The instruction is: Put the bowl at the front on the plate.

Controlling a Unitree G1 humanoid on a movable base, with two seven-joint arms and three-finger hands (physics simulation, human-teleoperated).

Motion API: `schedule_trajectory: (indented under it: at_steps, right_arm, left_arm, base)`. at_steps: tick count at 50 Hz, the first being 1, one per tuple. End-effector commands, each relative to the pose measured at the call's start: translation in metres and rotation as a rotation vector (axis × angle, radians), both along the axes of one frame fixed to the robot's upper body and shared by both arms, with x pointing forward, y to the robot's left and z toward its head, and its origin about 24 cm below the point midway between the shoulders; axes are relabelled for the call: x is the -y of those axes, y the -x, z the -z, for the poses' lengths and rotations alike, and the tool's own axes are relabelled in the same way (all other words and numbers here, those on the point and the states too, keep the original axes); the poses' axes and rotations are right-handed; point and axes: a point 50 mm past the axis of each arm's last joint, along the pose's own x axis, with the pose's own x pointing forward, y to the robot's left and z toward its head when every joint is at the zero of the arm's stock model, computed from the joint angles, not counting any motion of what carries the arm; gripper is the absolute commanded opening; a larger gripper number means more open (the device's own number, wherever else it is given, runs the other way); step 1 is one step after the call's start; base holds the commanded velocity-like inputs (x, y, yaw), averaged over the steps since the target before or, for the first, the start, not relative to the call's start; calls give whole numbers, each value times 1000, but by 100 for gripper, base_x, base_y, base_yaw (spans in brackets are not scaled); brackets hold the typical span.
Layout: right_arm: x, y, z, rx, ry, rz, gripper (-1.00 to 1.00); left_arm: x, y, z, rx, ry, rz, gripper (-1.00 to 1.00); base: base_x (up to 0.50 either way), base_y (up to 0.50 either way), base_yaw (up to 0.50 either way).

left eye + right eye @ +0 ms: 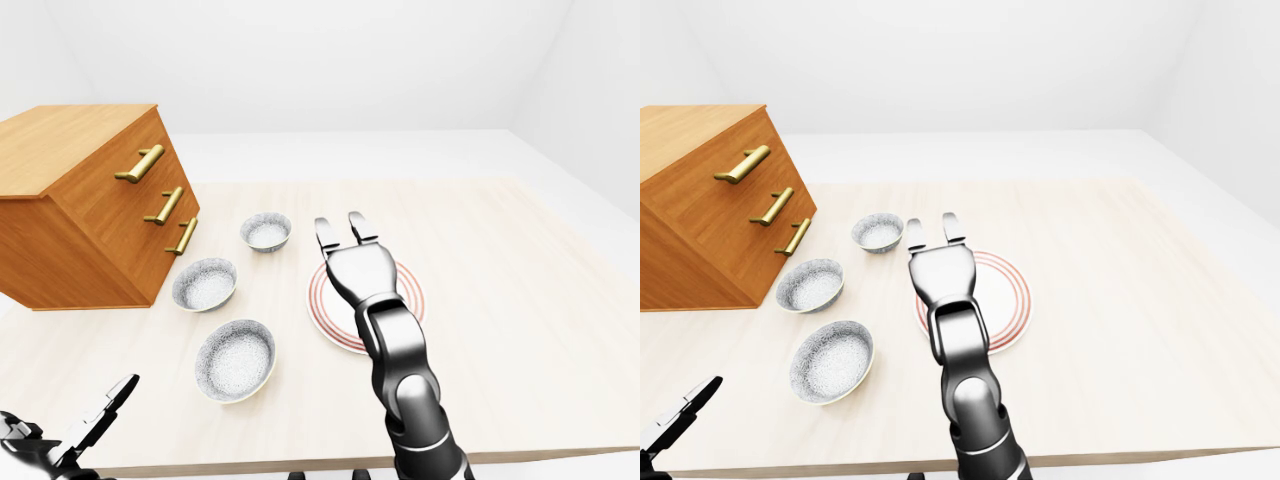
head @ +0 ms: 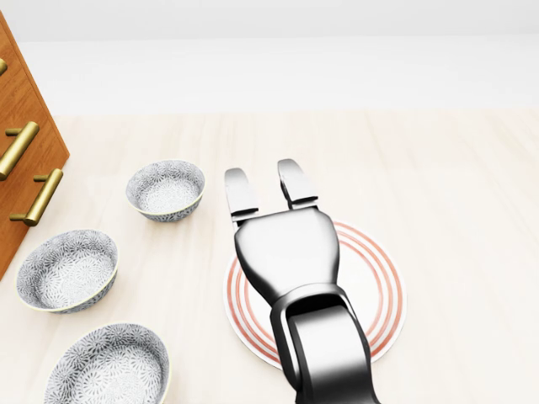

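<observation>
1. The right robot hand (image 2: 286, 252) hovers palm-down over the plate (image 2: 381, 286), its fingers (image 2: 239, 192) straight, spread and holding nothing.
2. The left robot hand (image 1: 72, 438) hangs low at the bottom left of the left-eye view, off the counter (image 2: 455, 185). Whether it is open or closed cannot be told.
3. Three patterned bowls stand in a column left of the plate, none touching it: the top bowl (image 2: 166, 189), the middle bowl (image 2: 67, 269) and the lowest bowl (image 2: 108, 366). The lowest is nearest the robot, so it is probably the task's bowl, and it is not yet on the plate.
4. The fingers are nearest the top bowl, so the wrong bowl could be grabbed.
5. Swinging the forearm down-left could nudge the plate or clip the middle bowl.
6. A pinch on the thin, sloping rim may slip and tip the bowl.
</observation>
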Motion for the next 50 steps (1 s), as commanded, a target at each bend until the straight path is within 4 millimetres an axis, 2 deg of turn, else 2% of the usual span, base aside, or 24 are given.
schedule_trajectory:
  at_steps: [1,6,13,17,27,33,40,50]
  right_arm:
    - [-1,0,1,-5,3,-2,100]
    - [-6,2,0,4,11,-14,100]
    - [-28,15,-5,27,31,-68,100]
    - [-33,21,-9,42,19,-85,100]
    - [-40,30,7,-22,13,-152,100]
    - [-45,42,7,-18,-2,-195,100]
    - [-57,57,14,-40,11,-271,100]
    - [-75,63,27,-90,53,-340,100]
  left_arm:
    - [0,0,0,1,-1,0,100]
    - [0,1,-3,10,-6,-1,100]
    - [-1,1,-3,17,0,2,100]
    - [-1,0,-3,15,-2,1,100]
    - [-1,0,-3,13,-6,0,100]
    - [-1,0,-1,8,-2,1,100]
    - [-1,2,-4,13,-8,0,100]
    - [0,1,-2,7,-4,3,100]
  base:
    - [0,0,0]
    - [0,0,0]
    - [0,0,0]
    - [0,0,0]
    - [0,0,0]
    - [0,0,0]
    - [0,0,0]
    - [0,0,0]
